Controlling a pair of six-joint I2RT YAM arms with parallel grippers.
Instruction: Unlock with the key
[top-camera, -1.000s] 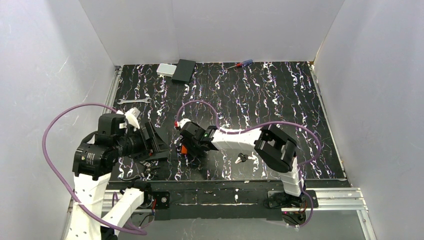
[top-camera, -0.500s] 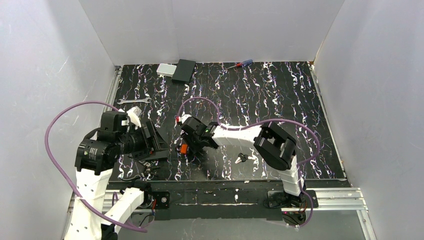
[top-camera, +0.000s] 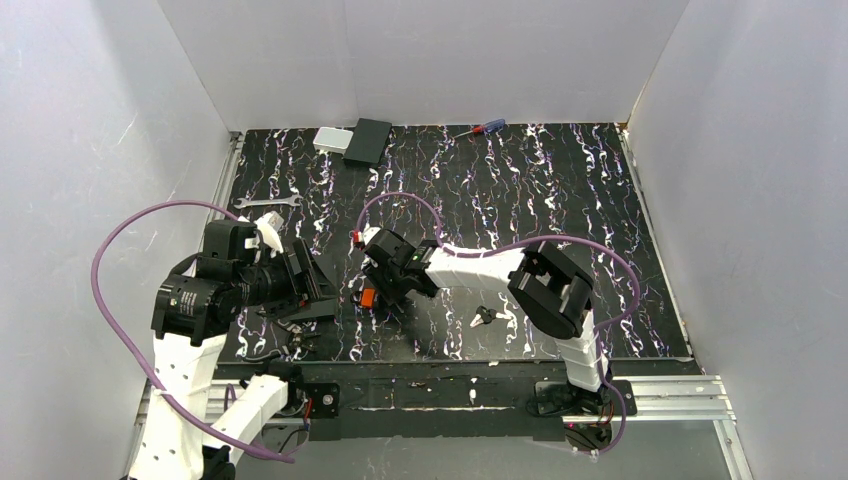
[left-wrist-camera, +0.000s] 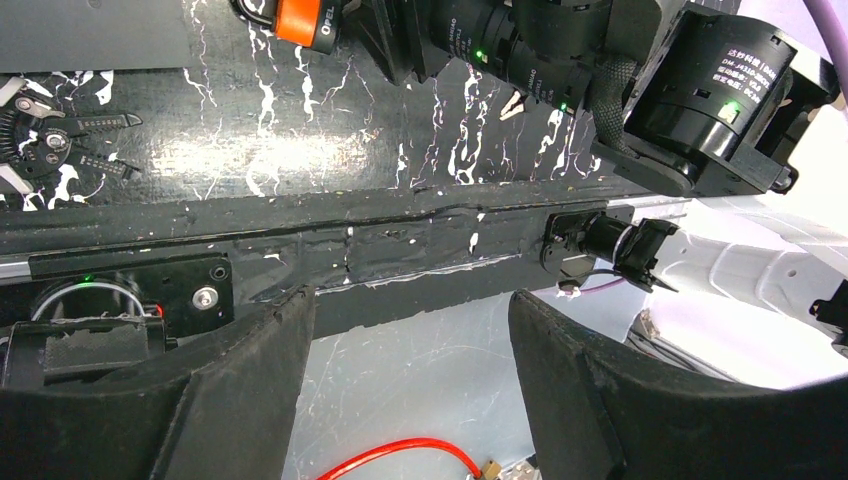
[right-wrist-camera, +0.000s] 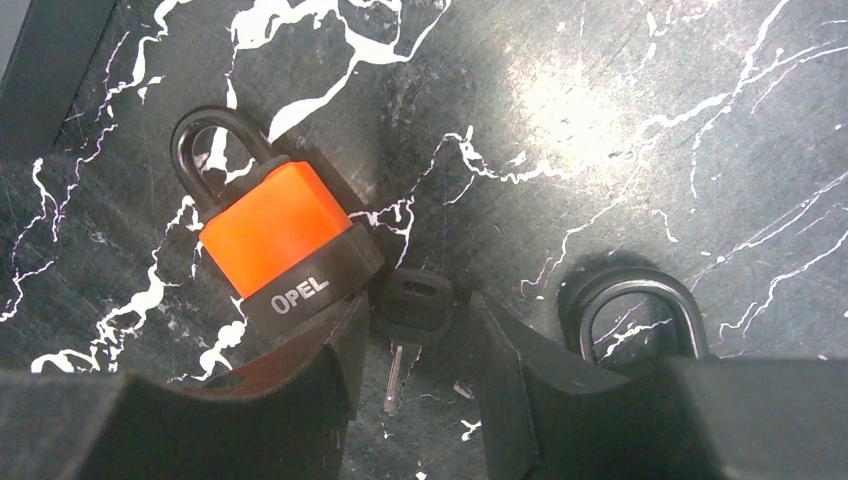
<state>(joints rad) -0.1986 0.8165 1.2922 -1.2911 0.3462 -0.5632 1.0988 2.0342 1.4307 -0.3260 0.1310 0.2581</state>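
Note:
The key (right-wrist-camera: 415, 305) lies flat on the marbled black table, dark head up, silvery blade (right-wrist-camera: 394, 378) pointing at the camera. My right gripper (right-wrist-camera: 415, 312) is down over it, open, one finger on each side of the head with small gaps. Touching the left finger is the orange padlock (right-wrist-camera: 275, 225) marked OPEL, which shows from above as an orange spot (top-camera: 368, 298) by the right gripper (top-camera: 385, 290). A black padlock's shackle (right-wrist-camera: 640, 310) shows by the right finger, its body hidden. My left gripper (left-wrist-camera: 412, 305) is open and holds nothing, out over the table's near edge.
A small dark and silvery item (top-camera: 483, 317) lies right of the right wrist. A pliers-like tool (top-camera: 300, 343) sits by the left base. A wrench (top-camera: 272, 202) lies at the left, with a black box (top-camera: 368, 141), a grey block (top-camera: 331, 139) and a screwdriver (top-camera: 480, 128) at the back.
The right wrist has edged slightly up and to the right in the top view. The left arm has shifted a little, and its cable loop has risen.

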